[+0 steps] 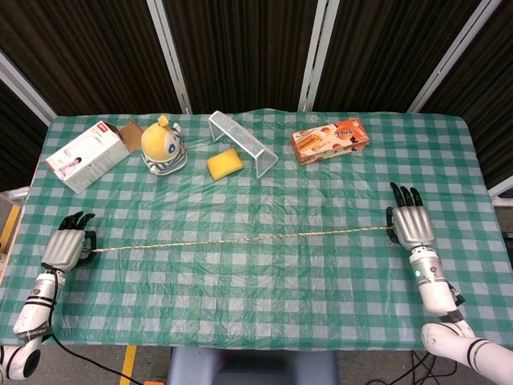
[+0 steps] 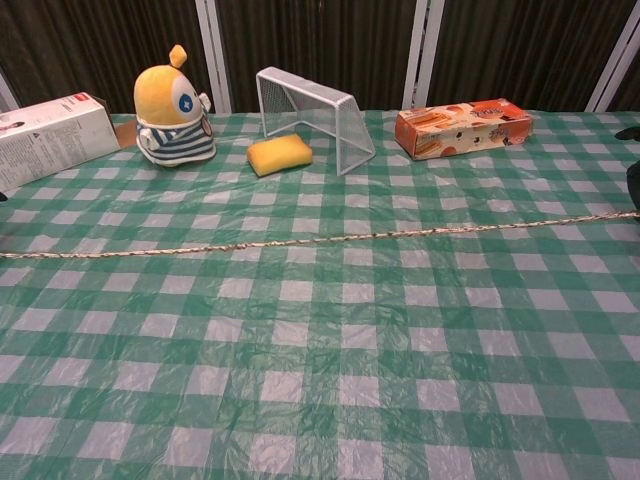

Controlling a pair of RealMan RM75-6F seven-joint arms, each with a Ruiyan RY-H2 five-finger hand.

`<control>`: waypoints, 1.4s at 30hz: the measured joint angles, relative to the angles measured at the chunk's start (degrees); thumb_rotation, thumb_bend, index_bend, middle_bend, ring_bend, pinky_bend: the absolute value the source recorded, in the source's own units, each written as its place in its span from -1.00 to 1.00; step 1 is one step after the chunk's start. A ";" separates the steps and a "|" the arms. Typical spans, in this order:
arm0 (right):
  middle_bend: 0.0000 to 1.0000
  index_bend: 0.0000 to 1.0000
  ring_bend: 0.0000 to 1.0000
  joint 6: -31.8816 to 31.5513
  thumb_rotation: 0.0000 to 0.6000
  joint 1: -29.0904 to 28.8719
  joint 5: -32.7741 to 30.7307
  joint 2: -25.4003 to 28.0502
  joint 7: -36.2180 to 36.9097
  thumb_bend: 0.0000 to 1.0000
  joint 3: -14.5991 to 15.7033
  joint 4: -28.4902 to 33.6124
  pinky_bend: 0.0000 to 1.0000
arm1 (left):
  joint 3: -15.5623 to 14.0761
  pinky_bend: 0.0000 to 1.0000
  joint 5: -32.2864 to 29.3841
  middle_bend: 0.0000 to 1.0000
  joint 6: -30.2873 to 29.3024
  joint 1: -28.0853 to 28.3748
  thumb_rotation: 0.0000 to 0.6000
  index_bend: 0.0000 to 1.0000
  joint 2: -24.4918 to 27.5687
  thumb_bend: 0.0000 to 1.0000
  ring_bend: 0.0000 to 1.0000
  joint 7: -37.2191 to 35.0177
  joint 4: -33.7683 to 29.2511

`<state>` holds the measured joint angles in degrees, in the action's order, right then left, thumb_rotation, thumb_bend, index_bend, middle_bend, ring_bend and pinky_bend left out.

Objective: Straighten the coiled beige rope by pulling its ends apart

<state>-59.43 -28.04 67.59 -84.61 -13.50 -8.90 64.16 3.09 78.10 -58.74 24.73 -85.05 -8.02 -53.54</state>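
My left hand [image 1: 64, 247] sits at the far left edge of the table [image 1: 321, 273], near the front, thumb curled around one end of the beige rope [image 1: 240, 240]. From the head view the rope leaves that grip and runs to the right in one thin, nearly straight line across the green-and-white checked cloth, rising slightly toward the back as it goes. No loop or coil shows anywhere along it. In the chest view the same rope [image 2: 300, 240] crosses the whole picture from edge to edge, stretched taut just above the cloth.

Behind the rope, well apart from it, a row of objects stands along the back of the table. Furthest left is a white carton [image 1: 86, 155] lying on its side. Next to it is a yellow round-bodied toy [image 1: 163, 144] with a striped base (one eye faces the chest camera). Then comes a yellow sponge [image 1: 224, 164], just in front of a white wire rack [image 1: 243, 142] that tilts like a small goal. Further right is an orange snack box [image 1: 329, 139]. None of these touches the rope or lies across its path.

At the far right, my right hand [image 1: 409, 225] holds the rope's other end, thumb closed over it, back of the hand facing up.
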 measured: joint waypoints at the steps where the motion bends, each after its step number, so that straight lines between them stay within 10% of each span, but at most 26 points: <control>1: -0.85 0.58 -1.00 0.13 1.00 0.14 0.00 -0.08 0.34 -0.01 0.07 -0.42 -1.00 | -0.02 -0.78 0.00 -0.77 0.14 0.01 1.00 0.32 -0.08 -0.16 -0.98 -0.13 0.12; 16: -0.85 0.43 -1.00 2.40 1.00 -0.08 0.64 -2.61 1.62 -0.01 0.64 -3.79 -1.00 | -0.91 -0.78 1.60 -0.77 1.66 0.72 1.00 0.25 -1.96 -0.17 -0.98 -1.63 1.85; 21: -0.99 -0.69 -1.00 4.69 1.00 -0.31 0.09 -2.66 1.11 -0.15 1.07 -4.14 -1.00 | -1.12 -0.78 1.75 -0.82 2.00 0.69 1.00 -0.47 -1.85 -0.17 -0.99 -2.01 1.61; 24: -1.00 -0.99 -1.00 6.83 1.00 -0.58 -1.35 -2.04 -0.21 -0.34 1.12 -3.75 -1.00 | -1.01 -0.78 1.32 -0.94 2.74 0.67 1.00 -0.97 -0.99 -0.18 -1.00 -2.36 0.54; 33: -1.00 -1.00 -1.00 7.18 1.00 0.25 -2.78 2.13 -0.43 -0.46 0.95 2.11 -1.00 | -0.95 -0.79 1.11 -1.00 0.99 -0.63 1.00 -1.00 3.33 -0.18 -1.00 -2.24 -4.70; 42: -1.00 -1.00 -1.00 -7.05 1.00 6.69 5.36 9.89 3.51 -0.46 2.86 16.07 -1.00 | -2.39 -0.84 6.84 -1.00 -11.09 -4.90 1.00 -1.00 12.29 -0.25 -1.00 -6.18 -18.13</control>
<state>-66.48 -21.36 72.95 -74.73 -9.99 -6.05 80.24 0.70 84.94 -69.83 19.82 -72.76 -14.20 -71.67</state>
